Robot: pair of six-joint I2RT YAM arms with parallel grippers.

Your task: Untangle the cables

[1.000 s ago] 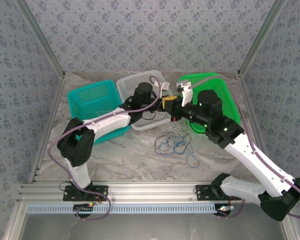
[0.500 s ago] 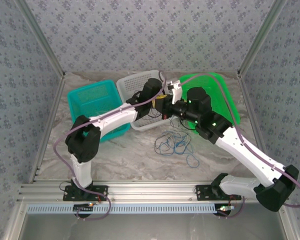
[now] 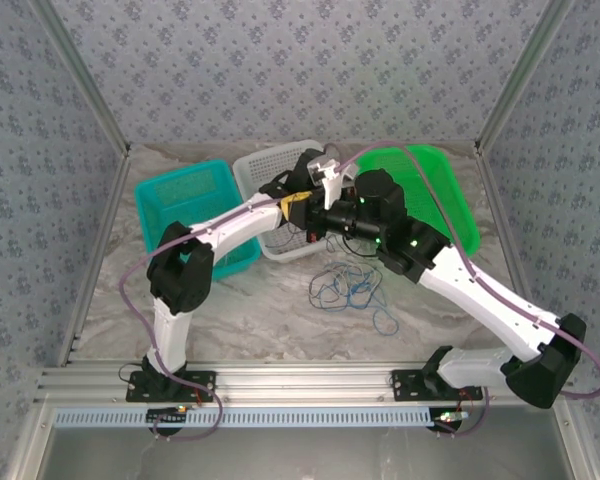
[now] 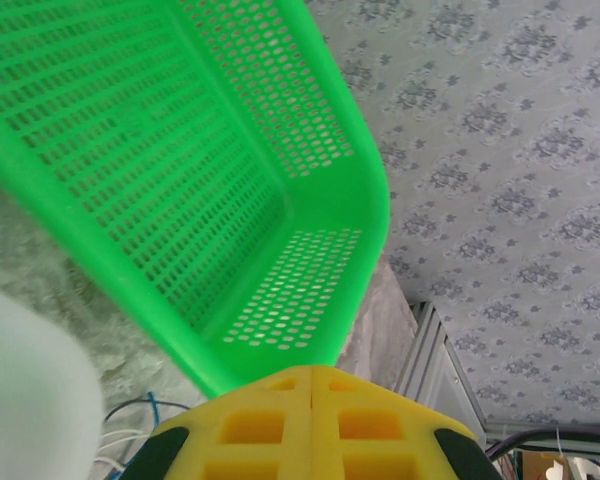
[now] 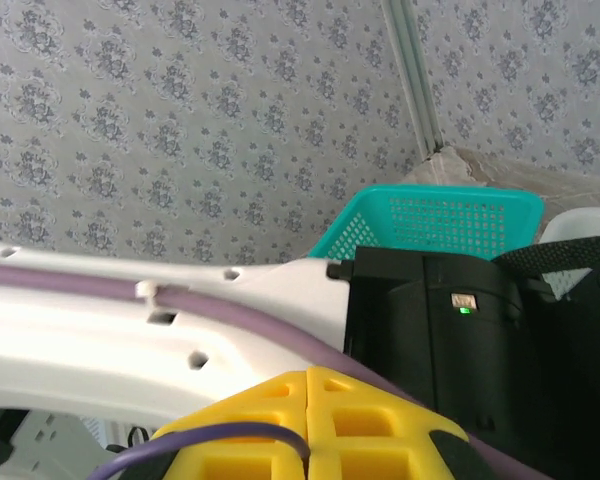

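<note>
The cables (image 3: 345, 283) lie in a loose tangle of blue, dark and pale loops on the marble table, in front of the baskets. My right gripper (image 3: 296, 204) reaches left over the white basket, close against the left forearm. In the right wrist view its yellow jaws (image 5: 307, 372) are shut, and a thin dark purple cable (image 5: 230, 432) runs out of the seam to the left. My left gripper (image 4: 311, 368) points toward the green basket (image 4: 230, 180), its jaws pressed together with nothing seen between them. Blue and pale cable strands (image 4: 130, 408) show below it at the left.
Three baskets stand in a row at the back: teal (image 3: 185, 195), white (image 3: 255, 170) and green (image 3: 430, 165). The two arms cross over the white basket. A separate blue loop (image 3: 385, 322) lies nearer the front rail (image 3: 300, 385).
The right arm has shifted left. The right gripper swung from the green basket's edge to over the white basket; the left wrist moved right and farther back. The tangle on the table looks unchanged.
</note>
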